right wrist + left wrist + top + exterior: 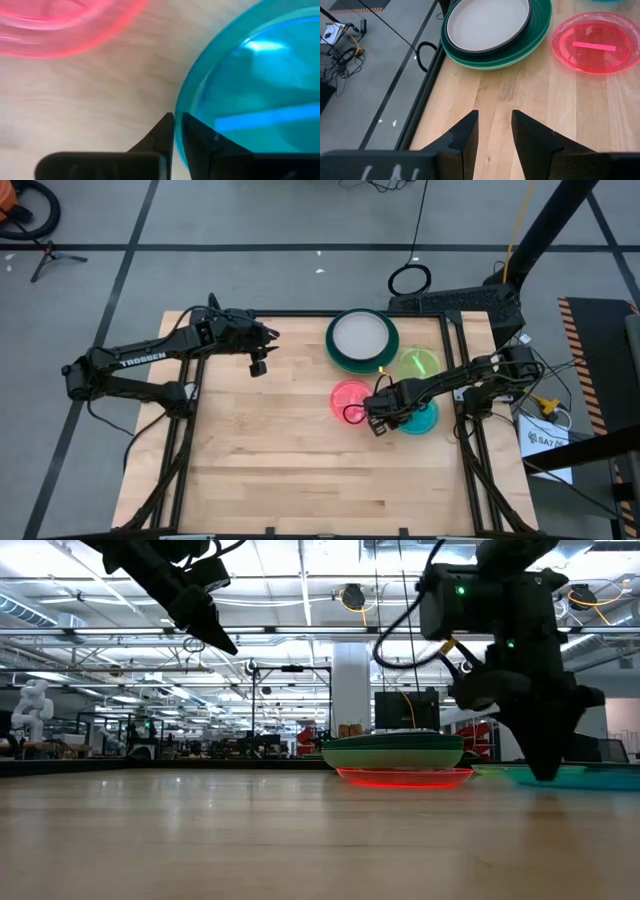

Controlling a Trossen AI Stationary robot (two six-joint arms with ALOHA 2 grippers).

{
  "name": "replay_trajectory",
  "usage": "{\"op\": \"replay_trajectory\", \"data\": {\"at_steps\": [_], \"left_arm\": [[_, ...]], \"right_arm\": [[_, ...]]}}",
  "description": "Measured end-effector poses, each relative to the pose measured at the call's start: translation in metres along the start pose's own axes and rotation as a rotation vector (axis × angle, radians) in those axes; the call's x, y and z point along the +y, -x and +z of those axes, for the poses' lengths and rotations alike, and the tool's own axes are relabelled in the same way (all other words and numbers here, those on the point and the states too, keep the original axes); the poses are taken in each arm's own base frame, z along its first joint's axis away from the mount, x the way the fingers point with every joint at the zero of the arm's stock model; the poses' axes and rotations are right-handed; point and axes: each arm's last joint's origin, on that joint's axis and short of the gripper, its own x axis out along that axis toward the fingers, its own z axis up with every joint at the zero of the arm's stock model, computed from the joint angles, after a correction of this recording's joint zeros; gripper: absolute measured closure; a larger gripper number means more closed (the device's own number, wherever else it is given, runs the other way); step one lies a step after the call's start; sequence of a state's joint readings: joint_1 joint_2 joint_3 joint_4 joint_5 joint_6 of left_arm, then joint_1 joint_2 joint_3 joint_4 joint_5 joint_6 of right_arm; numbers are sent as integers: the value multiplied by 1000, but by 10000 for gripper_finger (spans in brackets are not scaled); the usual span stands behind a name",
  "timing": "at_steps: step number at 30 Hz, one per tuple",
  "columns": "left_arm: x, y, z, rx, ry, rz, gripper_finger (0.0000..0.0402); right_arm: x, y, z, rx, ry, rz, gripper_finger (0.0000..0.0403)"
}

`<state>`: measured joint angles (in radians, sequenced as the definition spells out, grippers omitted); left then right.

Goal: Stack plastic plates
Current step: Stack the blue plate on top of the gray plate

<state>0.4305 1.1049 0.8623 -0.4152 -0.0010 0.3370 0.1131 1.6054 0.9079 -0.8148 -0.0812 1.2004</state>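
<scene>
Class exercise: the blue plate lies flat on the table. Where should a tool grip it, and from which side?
Probably the thin raised rim of the blue plate, on its edge facing the pink plate. It lies flat, so only the rim offers purchase. The right tool sits low there, fingers nearly closed at that rim.

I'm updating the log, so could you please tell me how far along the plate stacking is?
Partly done: the white plate already sits in the dark green plates at the table's far edge. In hand: the right tool is down at the blue plate, fingers nearly closed at its rim. Left: the pink plate, the yellow-green plate and the blue one still lie singly. The left tool hovers open, away from them.
</scene>
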Motion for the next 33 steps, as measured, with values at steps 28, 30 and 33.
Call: {"op": "replay_trajectory", "data": {"at_steps": [28, 30, 33], "left_arm": [[0, 0, -1, 8, -1, -3, 277], [0, 0, -1, 8, -2, -3, 277], [0, 0, -1, 7, -1, -2, 277]], "right_arm": [[24, 53, -3, -81, 71, -28, 402], [27, 58, -7, -113, 115, -38, 402], [31, 61, -14, -154, 189, -57, 403]]}}
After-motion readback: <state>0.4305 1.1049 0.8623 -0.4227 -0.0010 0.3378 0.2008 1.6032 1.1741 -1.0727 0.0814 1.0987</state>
